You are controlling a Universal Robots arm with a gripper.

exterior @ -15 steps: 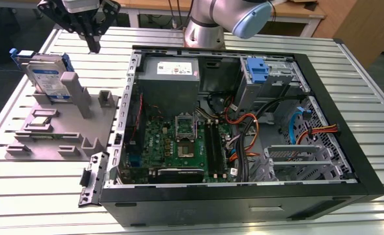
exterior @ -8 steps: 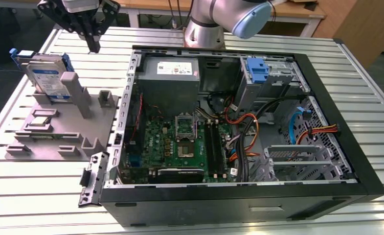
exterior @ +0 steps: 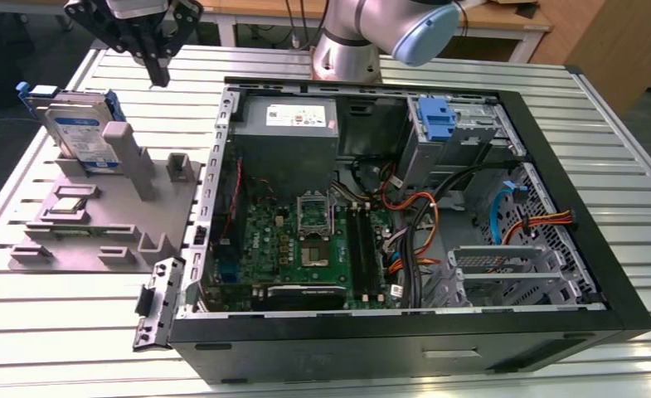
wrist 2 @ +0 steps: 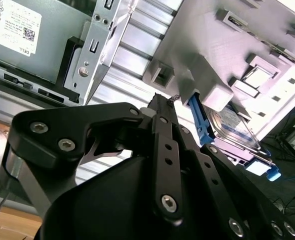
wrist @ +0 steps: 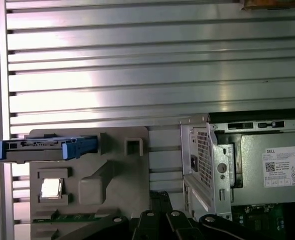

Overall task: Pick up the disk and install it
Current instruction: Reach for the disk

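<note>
The disk (exterior: 82, 133), silver with a white-and-blue label and a blue carrier, stands on edge in a slot at the back of the grey holder (exterior: 93, 228), at the exterior view's left. My gripper (exterior: 160, 76) hangs above the table behind the holder, up and to the exterior view's right of the disk, apart from it. Its black fingers meet at the tips with nothing between them. In the second wrist view the disk (wrist 2: 232, 125) lies just beyond the gripper (wrist 2: 162, 98). The first wrist view shows the disk (wrist: 47, 148) edge-on and the gripper (wrist: 160, 197).
An open computer case (exterior: 590, 207) takes up the middle and right of the slatted table (exterior: 60, 332). Inside are a grey power supply (exterior: 292, 124), a motherboard (exterior: 303, 240), cables and a blue bracket (exterior: 436, 120) in the drive bay. The holder (wrist: 117, 170) also carries smaller parts.
</note>
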